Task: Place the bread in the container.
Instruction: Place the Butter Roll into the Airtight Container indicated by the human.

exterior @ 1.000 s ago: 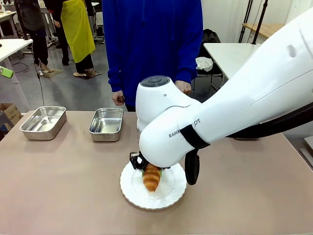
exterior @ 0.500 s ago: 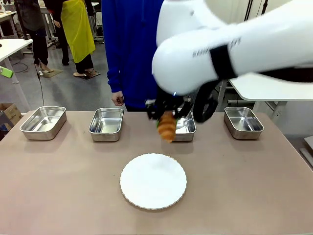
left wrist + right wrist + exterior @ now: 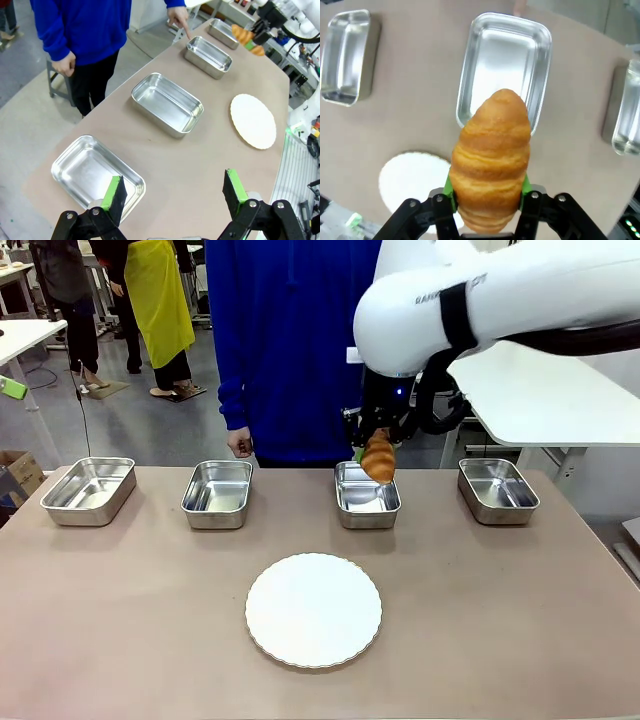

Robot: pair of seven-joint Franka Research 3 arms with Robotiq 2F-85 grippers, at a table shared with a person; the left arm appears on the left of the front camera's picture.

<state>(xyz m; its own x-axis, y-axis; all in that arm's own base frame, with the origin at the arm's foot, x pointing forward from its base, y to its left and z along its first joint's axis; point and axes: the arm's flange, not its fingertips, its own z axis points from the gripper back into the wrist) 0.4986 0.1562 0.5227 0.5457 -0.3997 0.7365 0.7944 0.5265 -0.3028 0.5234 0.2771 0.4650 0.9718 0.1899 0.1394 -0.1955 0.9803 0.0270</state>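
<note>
With right jaws clamped on bread (image 3: 378, 457) high over the pan (image 3: 366, 523), left jaws spread empty, risks a bounce off the rim onto the table (image 3: 150, 620).

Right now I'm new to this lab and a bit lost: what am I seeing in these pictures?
Two white robot arms share a table with a person in blue. The front view looks across the table from between the arms; the other two come from cameras on each arm's wrist. On the table lie a white plate and four steel pans. The right tool is shut on the bread, a croissant, held in the air roughly above the third pan from the left. The person's hand points a finger toward that pan. The left tool is open and holds nothing.
</note>
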